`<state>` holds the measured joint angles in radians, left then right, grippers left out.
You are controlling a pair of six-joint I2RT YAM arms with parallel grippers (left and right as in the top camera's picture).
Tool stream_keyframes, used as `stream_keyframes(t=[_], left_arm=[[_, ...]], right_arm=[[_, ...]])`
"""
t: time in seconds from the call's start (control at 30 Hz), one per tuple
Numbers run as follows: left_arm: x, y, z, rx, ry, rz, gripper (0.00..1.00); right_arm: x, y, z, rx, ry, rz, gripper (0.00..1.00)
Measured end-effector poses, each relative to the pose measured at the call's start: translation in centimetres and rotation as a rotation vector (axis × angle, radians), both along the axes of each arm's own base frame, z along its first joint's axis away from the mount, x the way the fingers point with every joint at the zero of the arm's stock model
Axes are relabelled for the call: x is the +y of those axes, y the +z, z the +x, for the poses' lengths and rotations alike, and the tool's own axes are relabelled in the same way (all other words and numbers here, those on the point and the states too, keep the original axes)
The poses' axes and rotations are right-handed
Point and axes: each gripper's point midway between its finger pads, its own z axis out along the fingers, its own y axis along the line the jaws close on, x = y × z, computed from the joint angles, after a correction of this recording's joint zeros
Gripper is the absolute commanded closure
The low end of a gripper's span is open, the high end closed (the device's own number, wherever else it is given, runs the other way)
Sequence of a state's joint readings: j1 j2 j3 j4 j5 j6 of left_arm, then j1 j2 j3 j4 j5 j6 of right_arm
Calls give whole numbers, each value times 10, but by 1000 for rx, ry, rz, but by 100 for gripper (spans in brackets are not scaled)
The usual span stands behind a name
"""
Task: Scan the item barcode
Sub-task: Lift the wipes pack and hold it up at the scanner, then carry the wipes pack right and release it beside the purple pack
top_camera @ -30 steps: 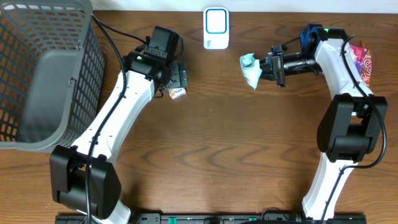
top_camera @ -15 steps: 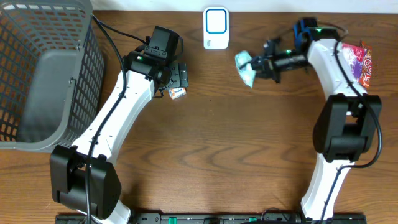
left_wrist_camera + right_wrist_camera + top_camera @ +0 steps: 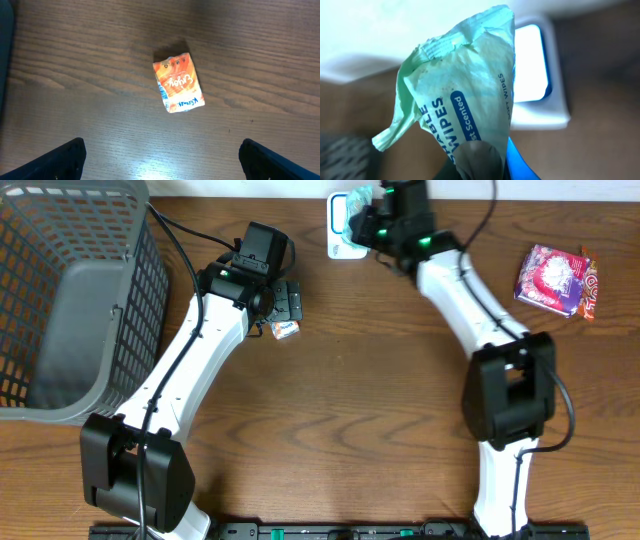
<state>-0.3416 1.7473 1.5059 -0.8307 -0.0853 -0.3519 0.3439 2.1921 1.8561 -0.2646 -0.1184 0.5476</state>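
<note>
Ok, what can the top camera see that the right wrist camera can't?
Only the top camera shows the orange packet and the purple packet. Only the right wrist camera shows the print on the green wipes pack: "WIPES" and "Scented". Both show the wipes pack held right by the white scanner.

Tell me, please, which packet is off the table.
The green wipes packet, in the right pincer at the scanner; the orange packet and purple packet lie on the table.
</note>
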Motion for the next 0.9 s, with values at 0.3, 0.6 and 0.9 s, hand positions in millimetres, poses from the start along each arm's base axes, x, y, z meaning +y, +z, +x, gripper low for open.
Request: stream_keyframes(t=[0.3,0.6,0.9], left_arm=[[0,0,0,0,0,0,2],[0,0,0,0,0,0,2],[0,0,0,0,0,0,2]], right_arm=[[39,-3,6,-206,-52,-259,99],[-83,-14,12,-65,-289,-471,99],[-339,32,-58,228,-712,-666,99]])
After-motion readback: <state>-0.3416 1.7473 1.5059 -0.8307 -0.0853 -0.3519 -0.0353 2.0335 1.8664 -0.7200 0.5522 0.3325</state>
